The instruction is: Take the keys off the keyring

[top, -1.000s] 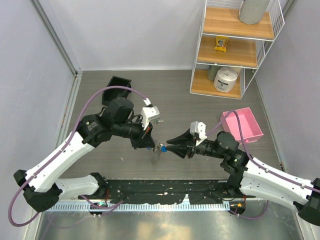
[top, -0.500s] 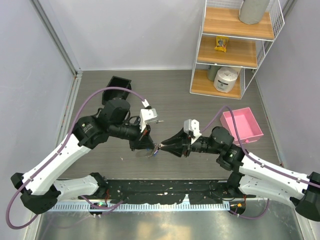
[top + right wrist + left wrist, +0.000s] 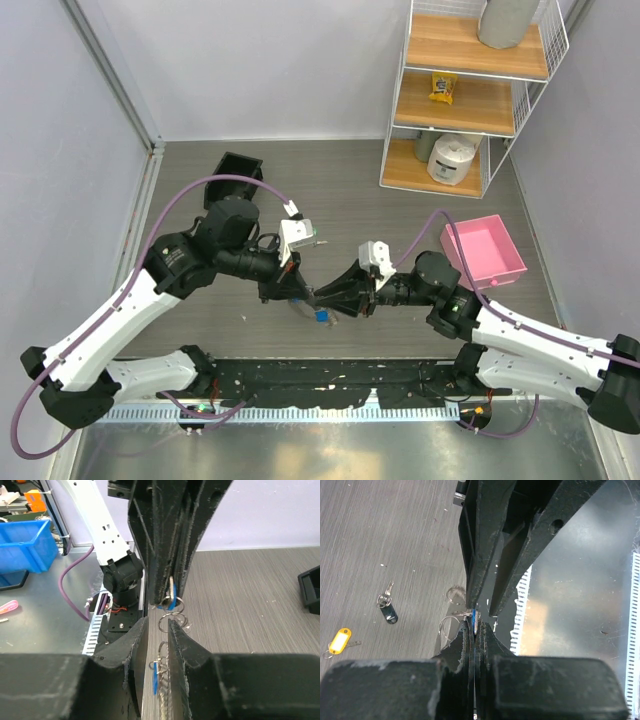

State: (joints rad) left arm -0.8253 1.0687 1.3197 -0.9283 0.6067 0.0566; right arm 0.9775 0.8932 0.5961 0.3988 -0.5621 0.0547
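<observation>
Both arms are meeting well above the table point(image 3: 400, 200), fingertips nearly touching; the left gripper point(image 3: 296, 292) is clamping fully shut on the blue-headed key point(image 3: 171, 601), silver metal showing beside the blue at its tips. The keyring point(image 3: 164, 652) is hanging as a string of thin wire loops just below that key; the loops are passing into the gap of the right gripper point(image 3: 158, 620), whose fingers are standing narrowly apart; whether either pad is touching the wire cannot be told. A black-headed key point(image 3: 389, 613) and a yellow-headed key point(image 3: 339, 640) are lying loose on the table, apart from each other and well clear of both grippers.
</observation>
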